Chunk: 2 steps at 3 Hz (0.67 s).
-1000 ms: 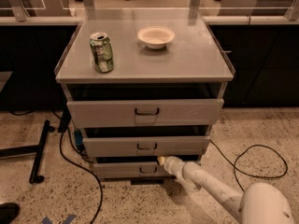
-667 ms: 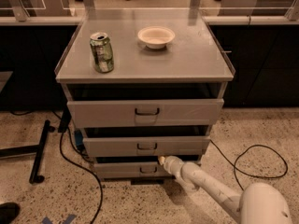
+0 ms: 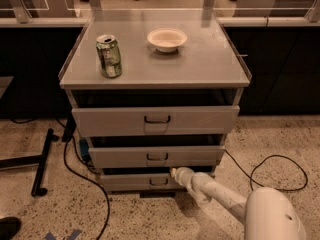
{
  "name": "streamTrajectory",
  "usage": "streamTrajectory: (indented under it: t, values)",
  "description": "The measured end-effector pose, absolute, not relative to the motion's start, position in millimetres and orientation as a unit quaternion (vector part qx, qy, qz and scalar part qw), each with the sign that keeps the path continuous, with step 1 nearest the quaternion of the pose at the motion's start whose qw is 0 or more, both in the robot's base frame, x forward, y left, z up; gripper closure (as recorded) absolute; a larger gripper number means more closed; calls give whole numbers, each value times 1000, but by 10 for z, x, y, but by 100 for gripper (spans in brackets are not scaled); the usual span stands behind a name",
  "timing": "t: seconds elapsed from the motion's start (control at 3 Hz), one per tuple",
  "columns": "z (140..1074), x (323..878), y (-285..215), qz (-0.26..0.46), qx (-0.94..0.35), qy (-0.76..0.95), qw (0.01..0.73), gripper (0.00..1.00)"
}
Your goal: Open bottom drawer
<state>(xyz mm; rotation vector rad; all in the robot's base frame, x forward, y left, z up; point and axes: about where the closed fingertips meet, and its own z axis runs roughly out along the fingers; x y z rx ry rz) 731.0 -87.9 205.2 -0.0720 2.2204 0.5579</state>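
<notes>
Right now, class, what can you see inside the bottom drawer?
Only a dark gap shows above the bottom drawer front; any contents are hidden under the middle drawer. The end effector is at the bottom drawer's top edge, beside its handle.

Speckled floor (image 3: pixel 55 216), black cables (image 3: pixel 272 157), dark counter fronts (image 3: pixel 282 69) behind — end effector (image 3: pixel 175 172) low near the floor.

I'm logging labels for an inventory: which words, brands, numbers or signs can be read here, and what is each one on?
No text here can be read.
Green can: there is printing on its side, too blurred to read.
White bowl: no marking visible.
Bottom drawer: plain front, no label visible.
Gripper, at the bottom drawer's upper edge just right of its handle: no lettering visible.
</notes>
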Motion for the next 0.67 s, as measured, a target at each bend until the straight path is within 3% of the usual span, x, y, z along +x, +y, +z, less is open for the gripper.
streamTrajectory:
  t: [0.67]
  values:
    - [1898,7251,-1004,204,-30,897,391,100]
